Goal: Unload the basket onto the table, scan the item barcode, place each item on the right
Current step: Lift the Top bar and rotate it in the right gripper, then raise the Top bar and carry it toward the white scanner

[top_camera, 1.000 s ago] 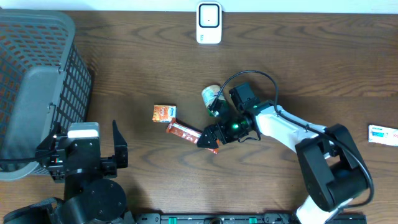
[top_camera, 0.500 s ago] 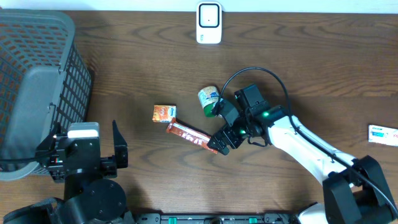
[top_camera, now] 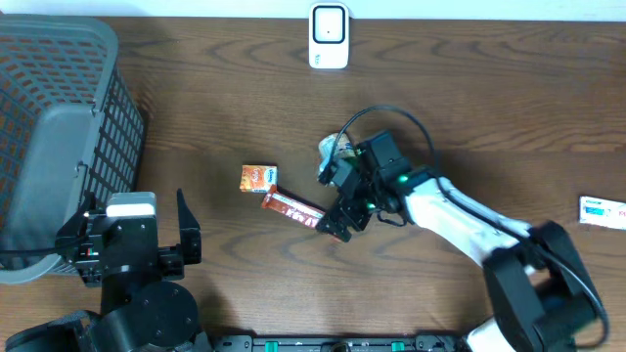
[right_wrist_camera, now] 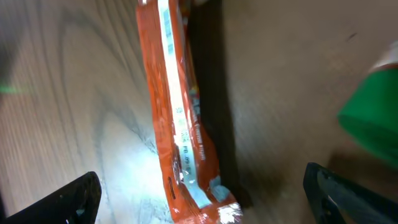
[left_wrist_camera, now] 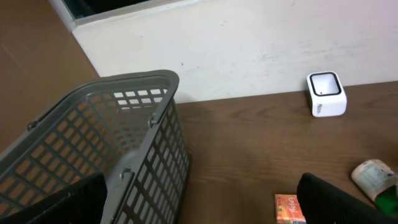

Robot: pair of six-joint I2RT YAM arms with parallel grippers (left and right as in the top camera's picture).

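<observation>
**Right gripper open over snack wrapper, nothing held**

Overhead: the right gripper (top_camera: 337, 220) sits low over the worktop (top_camera: 469, 108), jaws spread, at the near end of the orange-red snack wrapper (top_camera: 290, 206). The wrapper lies flat and runs away from the gripper towards a small orange box (top_camera: 258, 177). A green-capped container (top_camera: 331, 151) is just behind the gripper's wrist. The white scanner (top_camera: 329, 36) is well beyond it at the far edge, and a card (top_camera: 602, 210) lies far out on its outer side. The left gripper (top_camera: 134, 210) is open and empty, with the grey basket (top_camera: 59, 127) just beside it.

Left wrist: both fingers (left_wrist_camera: 62, 205) are wide apart with nothing between them. Basket (left_wrist_camera: 124, 137) is close ahead, scanner (left_wrist_camera: 326, 93) further off, orange box (left_wrist_camera: 289, 208) near the right finger.

Right wrist: the wrapper (right_wrist_camera: 177, 124) lies lengthwise between the spread fingers (right_wrist_camera: 68, 199), touching neither. A blurred green cap (right_wrist_camera: 373, 118) is off to one side.
</observation>
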